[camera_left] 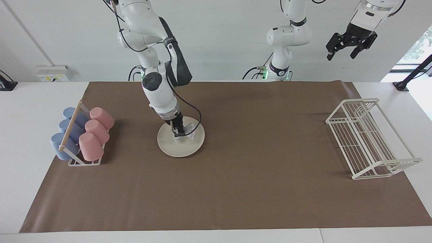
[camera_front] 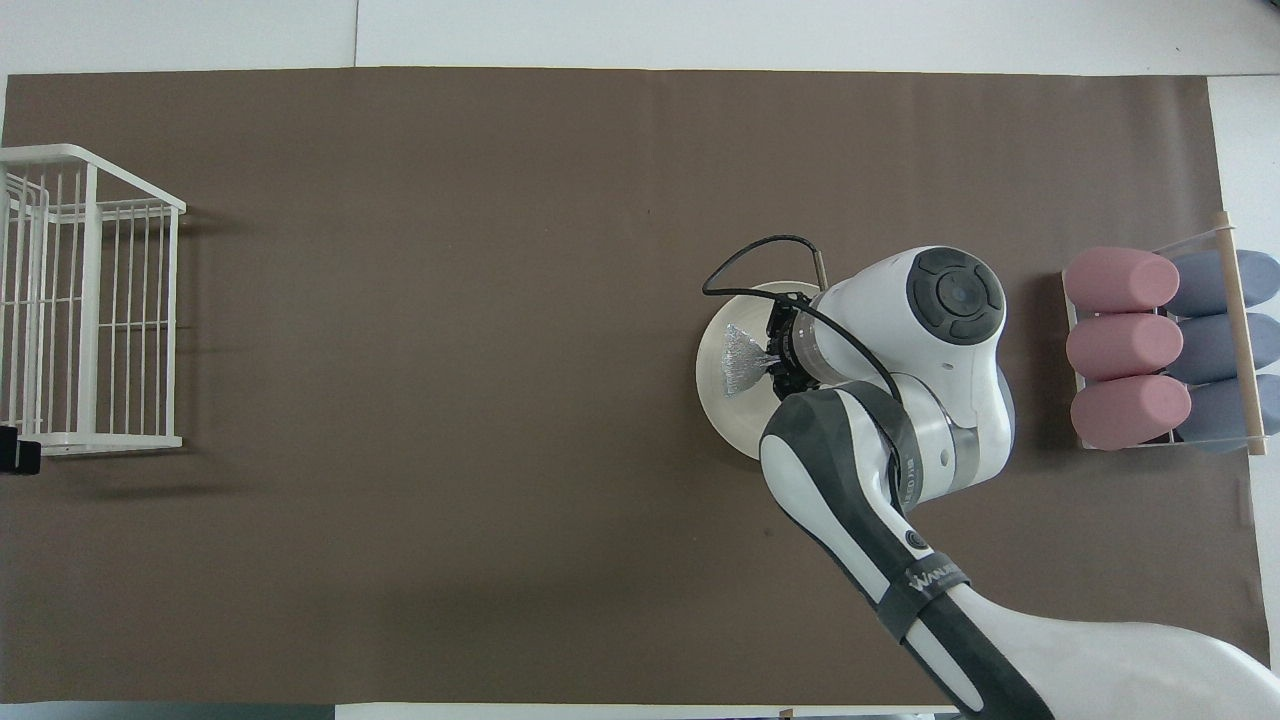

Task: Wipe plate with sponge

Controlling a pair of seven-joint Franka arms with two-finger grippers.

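The cream-white plate (camera_left: 182, 147) lies flat on the brown mat, toward the right arm's end of the table; it also shows in the overhead view (camera_front: 722, 410). My right gripper (camera_left: 178, 132) points down onto the plate and is shut on the silvery-grey sponge (camera_left: 186, 133), which is held in the air above the plate. In the overhead view the sponge (camera_front: 741, 360) sticks out from the right gripper (camera_front: 772, 362), and the arm hides much of the plate. My left gripper (camera_left: 341, 54) waits high in the air near its base, open and empty.
A rack (camera_left: 75, 161) with pink cups (camera_left: 94, 135) and blue cups (camera_left: 69, 130) lying in it stands beside the plate at the right arm's end, also in the overhead view (camera_front: 1240, 340). A white wire rack (camera_left: 368, 138) (camera_front: 90, 300) stands at the left arm's end.
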